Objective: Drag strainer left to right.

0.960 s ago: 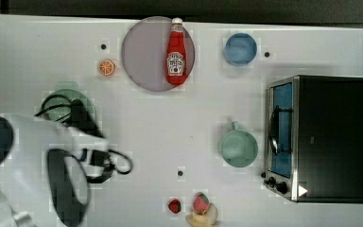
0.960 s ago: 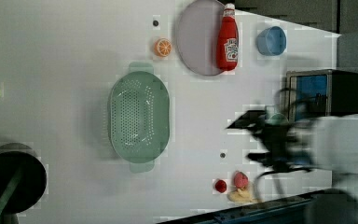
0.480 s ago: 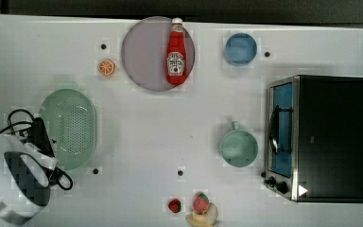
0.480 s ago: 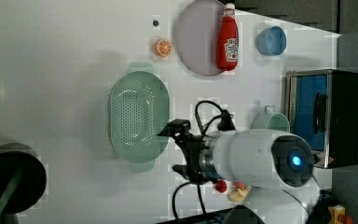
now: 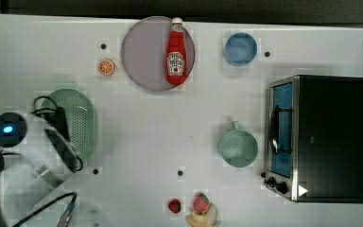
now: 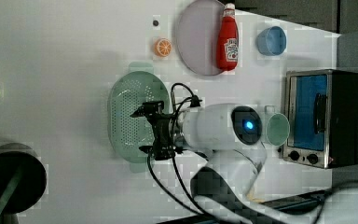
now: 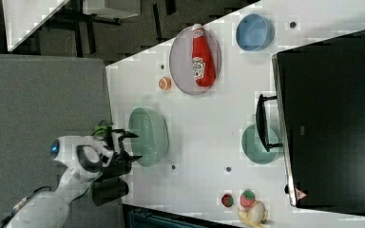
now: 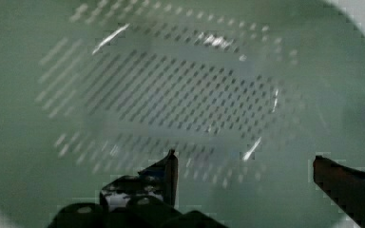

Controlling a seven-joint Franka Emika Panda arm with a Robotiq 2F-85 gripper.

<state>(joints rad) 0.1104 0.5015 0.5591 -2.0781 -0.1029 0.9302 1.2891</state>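
Strainers: one strainer (image 6: 130, 116), near the top view's left edge of the white table (image 5: 170, 132)
Claw: one gripper (image 6: 150, 129), fingers wide apart over it, holding nothing
Hidden: arm covers part of the strainer

I am looking at the strainer (image 6: 129, 117), a pale mint-green oblong plastic basket with rounded ends and small tabs at both ends. It is sitting upright and open side up, flat on the white bench (image 5: 146, 142), near the top view's left edge. Rows of fine holes are covering its bottom (image 8: 171, 95). I am seeing nothing lying inside it.
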